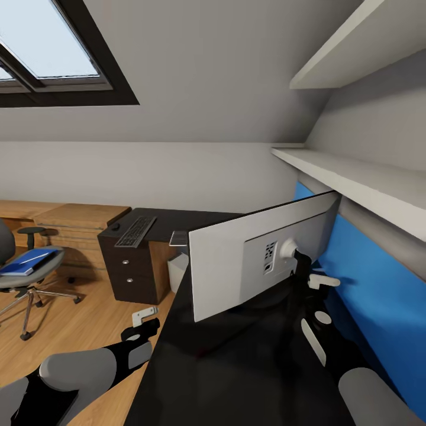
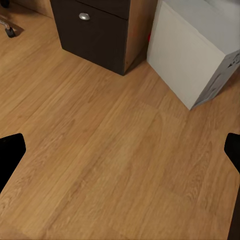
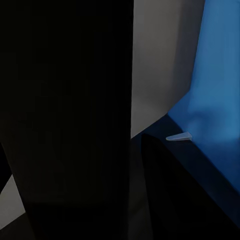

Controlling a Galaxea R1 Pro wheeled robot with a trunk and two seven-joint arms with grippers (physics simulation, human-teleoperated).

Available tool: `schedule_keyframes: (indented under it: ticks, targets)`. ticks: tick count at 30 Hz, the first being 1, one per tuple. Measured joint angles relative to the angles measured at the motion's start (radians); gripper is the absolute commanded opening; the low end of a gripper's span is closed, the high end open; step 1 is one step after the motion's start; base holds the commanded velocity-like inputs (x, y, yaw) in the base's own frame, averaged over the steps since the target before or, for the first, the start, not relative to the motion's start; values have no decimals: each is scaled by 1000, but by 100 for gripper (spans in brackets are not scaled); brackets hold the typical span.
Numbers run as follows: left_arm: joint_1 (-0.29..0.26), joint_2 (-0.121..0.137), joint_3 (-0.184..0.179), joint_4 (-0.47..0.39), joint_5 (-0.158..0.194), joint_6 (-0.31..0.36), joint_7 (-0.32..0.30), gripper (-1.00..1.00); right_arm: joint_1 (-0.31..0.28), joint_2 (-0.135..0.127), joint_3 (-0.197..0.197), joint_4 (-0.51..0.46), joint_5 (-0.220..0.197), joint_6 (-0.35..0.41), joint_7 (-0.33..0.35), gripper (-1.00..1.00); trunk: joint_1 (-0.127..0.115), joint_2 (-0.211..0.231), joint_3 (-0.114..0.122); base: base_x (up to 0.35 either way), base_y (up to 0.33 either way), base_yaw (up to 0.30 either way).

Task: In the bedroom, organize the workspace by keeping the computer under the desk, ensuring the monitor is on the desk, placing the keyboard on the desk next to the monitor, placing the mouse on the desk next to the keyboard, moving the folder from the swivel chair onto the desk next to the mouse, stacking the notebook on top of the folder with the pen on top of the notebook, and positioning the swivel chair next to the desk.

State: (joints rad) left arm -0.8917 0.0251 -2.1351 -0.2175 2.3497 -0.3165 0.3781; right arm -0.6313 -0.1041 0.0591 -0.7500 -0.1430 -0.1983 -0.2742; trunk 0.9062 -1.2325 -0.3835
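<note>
The monitor [image 1: 236, 260] stands on the black desk [image 1: 236, 367] with its light grey back toward me. My right gripper [image 1: 299, 269] is shut on its black stand, which looms dark in the right wrist view. The left gripper [image 1: 142, 324] hangs open over the floor beside the desk edge, fingertips [image 2: 10, 150] wide apart. The keyboard [image 1: 135, 232] and the small dark mouse [image 1: 115, 226] lie on the far desk end. The blue folder [image 1: 29, 260] rests on the swivel chair [image 1: 12, 281]. The white computer [image 1: 176, 271] [image 2: 195, 55] sits under the desk. The pen lies on the blue folder.
A black drawer unit [image 1: 127, 272] [image 2: 95, 27] holds up the far desk end, with a wooden chest [image 1: 77, 228] beyond it. White shelves [image 1: 355, 177] overhang the blue back panel [image 1: 367, 278]. Wood floor [image 2: 110, 150] lies open left of the desk.
</note>
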Motion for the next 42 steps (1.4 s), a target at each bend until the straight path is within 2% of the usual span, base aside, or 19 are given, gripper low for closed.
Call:
schedule_keyframes:
  ticks: [14,15,16,17,42]
  targets:
    - [0,0,0,0,0,-1,0,100,0,-2,2,0,-3,0,2,-100,0,0,0,0,0,0]
    - [0,0,0,0,0,-1,0,100,0,-2,1,0,-3,0,3,100,0,0,0,0,0,0]
    - [0,0,0,0,0,-1,0,100,0,-3,6,24,17,-1,-17,100,0,0,0,0,0,0]
    - [0,0,1,0,0,-2,0,100,0,-3,2,48,8,-4,-23,100,0,0,0,0,0,0]
    - [-1,0,0,0,0,-2,0,100,0,-3,3,48,7,-3,-21,100,0,0,0,0,0,0]
